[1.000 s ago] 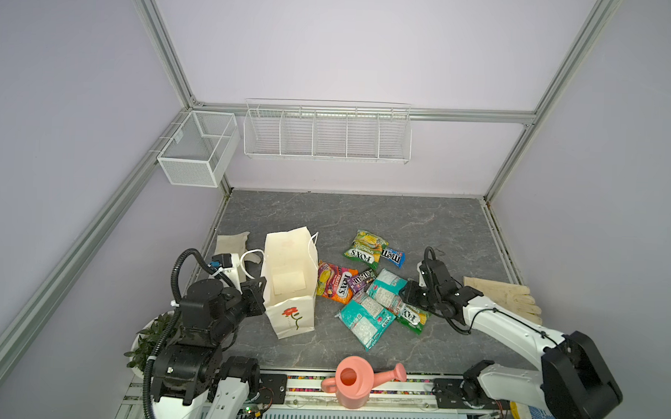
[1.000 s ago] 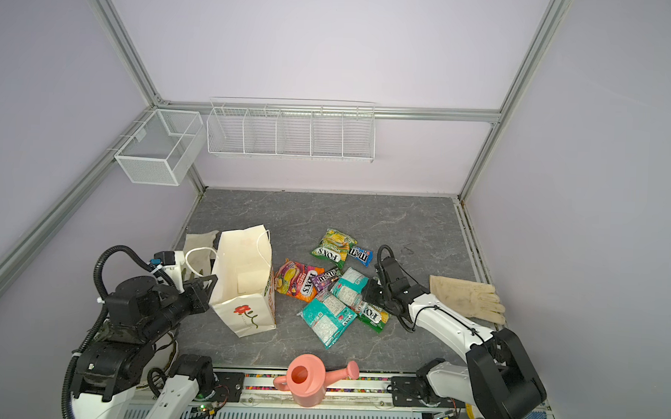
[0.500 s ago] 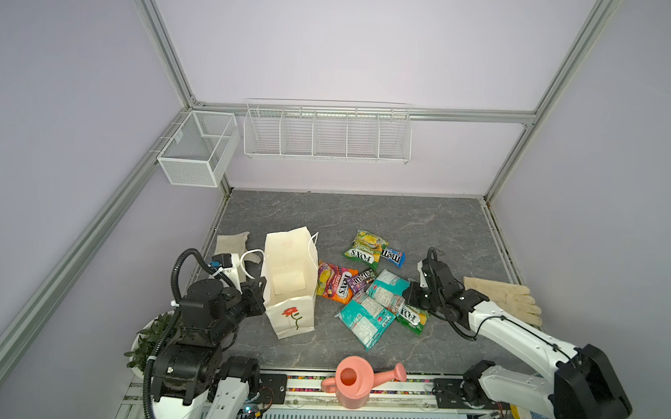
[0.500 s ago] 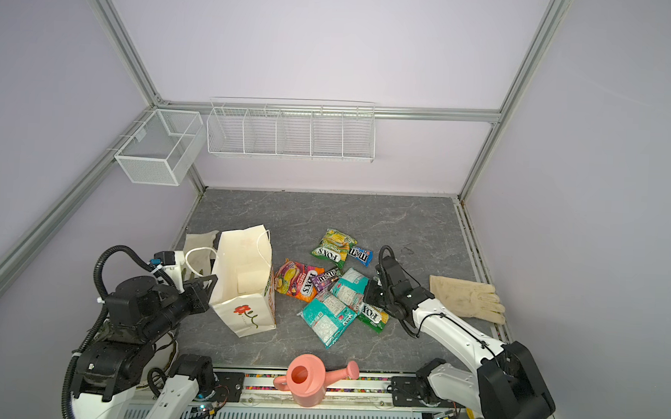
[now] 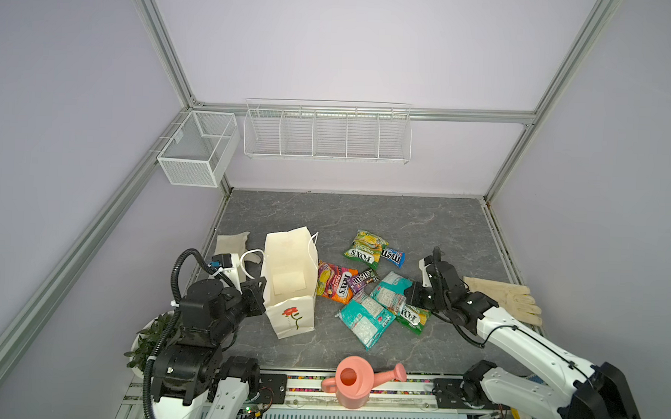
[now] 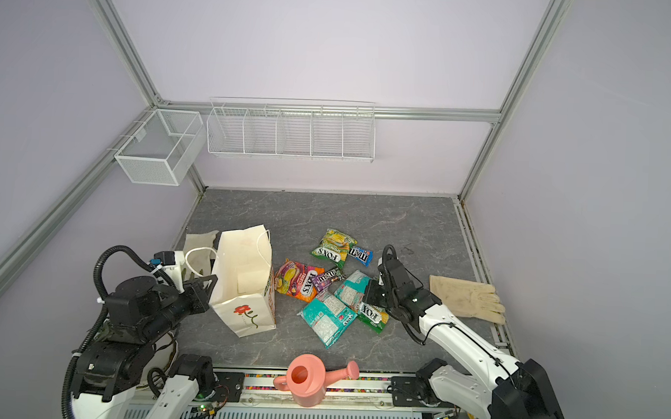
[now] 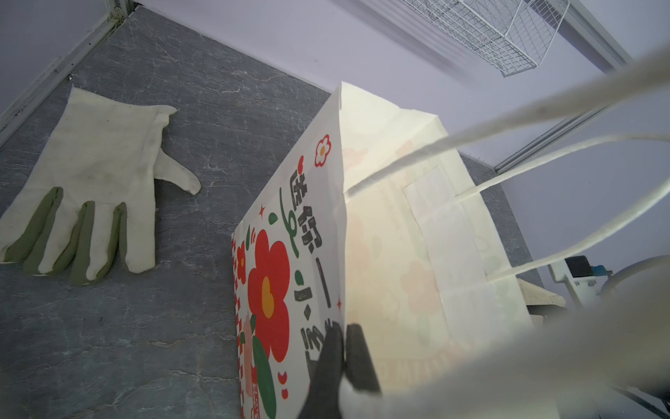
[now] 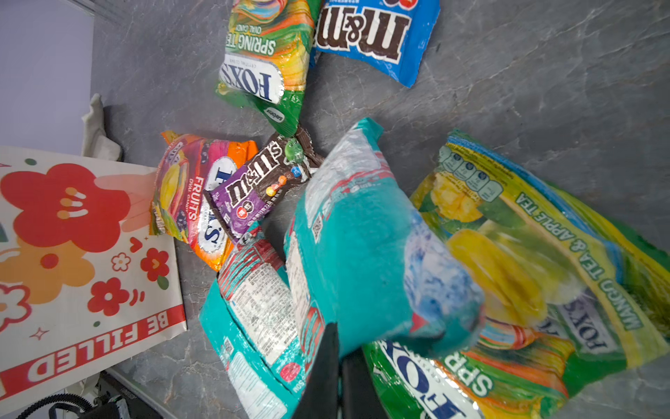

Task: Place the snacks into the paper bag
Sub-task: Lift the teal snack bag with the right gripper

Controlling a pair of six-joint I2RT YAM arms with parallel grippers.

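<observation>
The right gripper [image 8: 339, 348] has closed, pinching the teal pack [image 8: 362, 246] at lower centre. The left gripper [image 7: 344, 339] pinches the bag [image 7: 391, 235] rim, so a lift likely follows.

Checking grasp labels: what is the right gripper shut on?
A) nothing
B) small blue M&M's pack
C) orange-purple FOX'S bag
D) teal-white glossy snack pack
D: the right wrist view shows the right gripper pinching the edge of the teal-white glossy snack pack.
</observation>
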